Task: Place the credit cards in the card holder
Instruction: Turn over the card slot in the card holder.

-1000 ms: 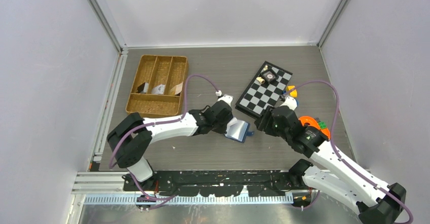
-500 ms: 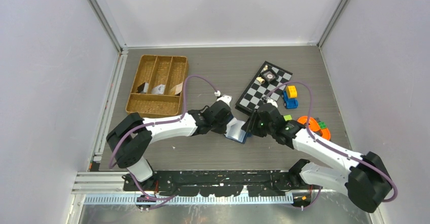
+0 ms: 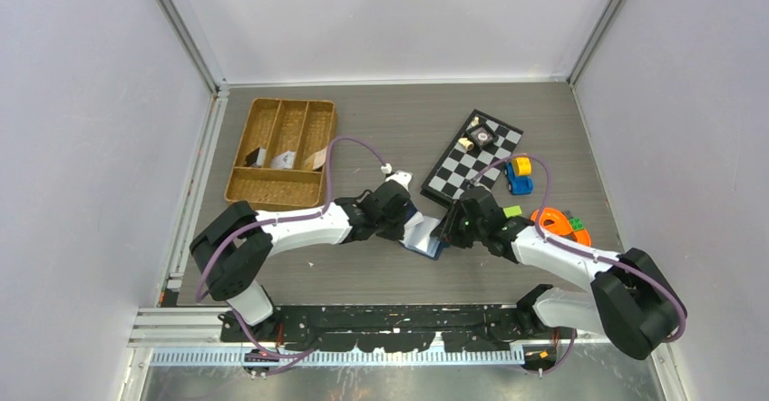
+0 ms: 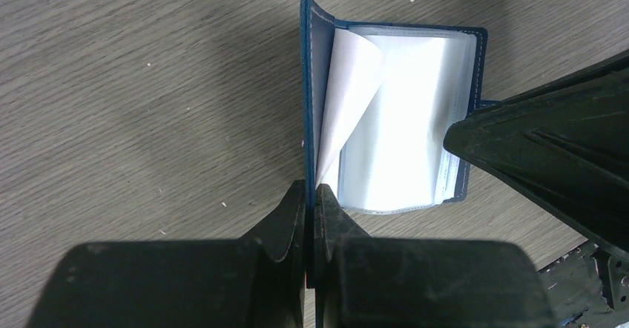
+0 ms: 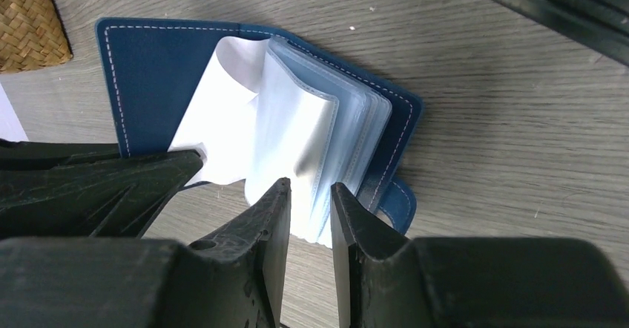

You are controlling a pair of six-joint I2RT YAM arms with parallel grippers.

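Observation:
The card holder [image 3: 423, 236] lies open on the table, navy blue with clear inner sleeves [image 5: 326, 142] fanned up. My left gripper [image 4: 311, 191] is shut on the edge of its upright navy cover [image 4: 306, 83]. From the opposite side my right gripper [image 5: 310, 191] straddles the edge of the sleeve stack, jaws narrow with a gap still showing. In the top view the two grippers, left [image 3: 405, 229] and right [image 3: 444, 230], meet at the holder. The credit cards [image 3: 285, 159] stand in the wicker tray, one dark, one white, one tan.
The brown wicker tray [image 3: 272, 188] sits at the back left. A checkerboard [image 3: 474, 159] with small pieces lies behind the right arm, with a blue and yellow toy car [image 3: 519, 176] and an orange disc with coloured blocks [image 3: 562, 224] to its right.
My right arm has swung left up to the card holder and its jaws have narrowed round the sleeves. The left gripper has kept its hold on the cover.

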